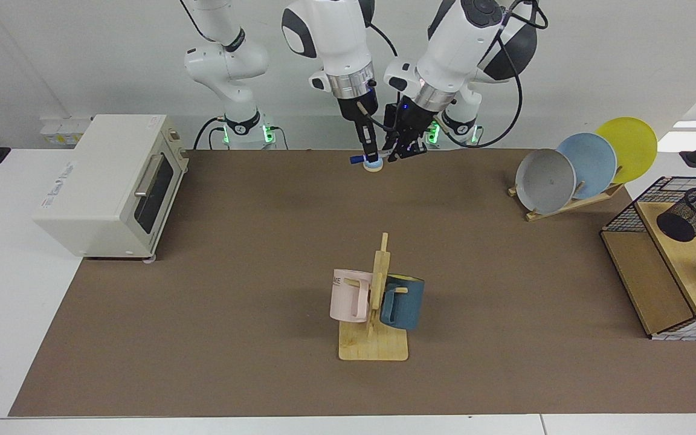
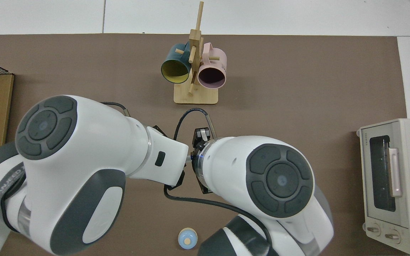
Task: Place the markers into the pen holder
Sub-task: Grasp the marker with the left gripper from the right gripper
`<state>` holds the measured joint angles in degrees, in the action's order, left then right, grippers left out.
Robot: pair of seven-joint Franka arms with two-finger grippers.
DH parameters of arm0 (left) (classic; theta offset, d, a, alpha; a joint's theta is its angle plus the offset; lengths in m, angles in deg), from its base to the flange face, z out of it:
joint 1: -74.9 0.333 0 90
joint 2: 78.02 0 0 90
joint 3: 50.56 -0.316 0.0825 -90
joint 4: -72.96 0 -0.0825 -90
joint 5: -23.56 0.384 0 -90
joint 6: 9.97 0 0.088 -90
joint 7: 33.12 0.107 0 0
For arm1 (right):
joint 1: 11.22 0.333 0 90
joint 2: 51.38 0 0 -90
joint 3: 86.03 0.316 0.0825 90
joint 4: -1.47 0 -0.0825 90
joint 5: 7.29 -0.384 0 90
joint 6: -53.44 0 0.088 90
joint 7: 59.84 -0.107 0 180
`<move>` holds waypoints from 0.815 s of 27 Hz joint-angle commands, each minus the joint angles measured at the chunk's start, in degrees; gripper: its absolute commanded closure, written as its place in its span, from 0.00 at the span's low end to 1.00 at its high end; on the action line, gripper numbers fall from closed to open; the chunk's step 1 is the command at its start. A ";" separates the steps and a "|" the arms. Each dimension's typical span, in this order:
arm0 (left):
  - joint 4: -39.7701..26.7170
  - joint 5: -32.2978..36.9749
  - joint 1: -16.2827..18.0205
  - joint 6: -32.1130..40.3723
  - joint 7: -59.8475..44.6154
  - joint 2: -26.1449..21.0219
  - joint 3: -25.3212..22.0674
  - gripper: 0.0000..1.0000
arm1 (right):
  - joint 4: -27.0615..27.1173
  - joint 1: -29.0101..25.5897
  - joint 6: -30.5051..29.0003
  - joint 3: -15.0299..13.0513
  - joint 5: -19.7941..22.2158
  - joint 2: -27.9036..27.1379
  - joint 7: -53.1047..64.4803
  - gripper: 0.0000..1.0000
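Note:
A marker [image 1: 378, 156] with a white barrel and a blue cap hangs level above the table's far edge in the facing view. My right gripper [image 1: 368, 151] points down and is shut on it near the capped end. My left gripper [image 1: 402, 150] comes in from the view's right, open, with its fingers at the barrel's white end. Far off at the view's right edge, the black mesh pen holder [image 1: 693, 212] leans on a wooden shelf. In the top view both arms' bodies cover the grippers and the marker.
A light blue round knob [image 1: 374, 165] lies on the mat under the marker. A mug rack [image 1: 374, 338] with a pink and a blue mug stands mid-table. A toaster oven [image 1: 112, 181], a plate rack [image 1: 583, 163] and a wire basket [image 1: 668, 199] stand at the sides.

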<state>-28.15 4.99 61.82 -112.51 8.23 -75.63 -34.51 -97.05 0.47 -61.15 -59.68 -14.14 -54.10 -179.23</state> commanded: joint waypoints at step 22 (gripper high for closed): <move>-1.10 0.02 -0.02 -2.22 -0.56 1.39 -0.31 1.00 | 0.43 -3.51 0.24 -0.16 1.13 -0.18 3.28 0.00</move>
<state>-28.16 4.94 61.81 -113.55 8.89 -75.59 -34.34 -96.93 0.02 -61.55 -59.87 -13.98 -54.15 -178.44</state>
